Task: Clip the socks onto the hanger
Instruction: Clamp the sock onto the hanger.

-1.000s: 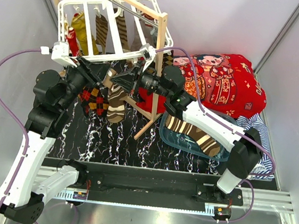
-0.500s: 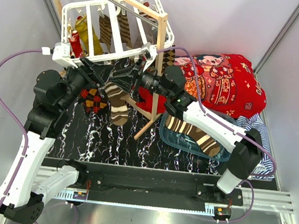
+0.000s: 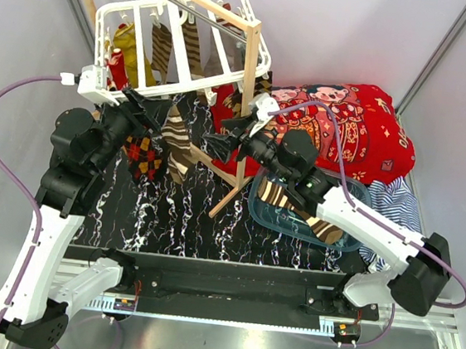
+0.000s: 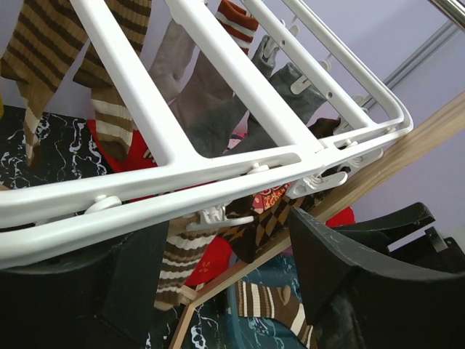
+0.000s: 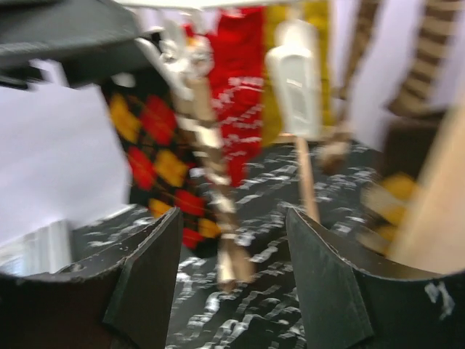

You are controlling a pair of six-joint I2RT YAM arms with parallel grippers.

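Observation:
The white hanger hangs tilted at the back left, with several socks clipped under it: mustard yellow, red, argyle and brown-and-cream striped. My left gripper is open just below the hanger's near bar; its fingers hold nothing, and a striped sock and a diamond-patterned sock hang beyond them. My right gripper is open and empty to the right of the hanging socks. Its blurred view faces the argyle sock and the red sock. Another striped sock lies in the basin.
A bare-wood rack pole stands between the hanger and my right arm. A blue basin sits at mid right. Behind it lie the red cartoon blanket and a blue-white striped cloth. The tabletop is black marble.
Both grippers have opened. My right gripper let go at the hanger's near edge and drew back to the right. The striped sock now hangs from a clip, and the hanger has swung slightly.

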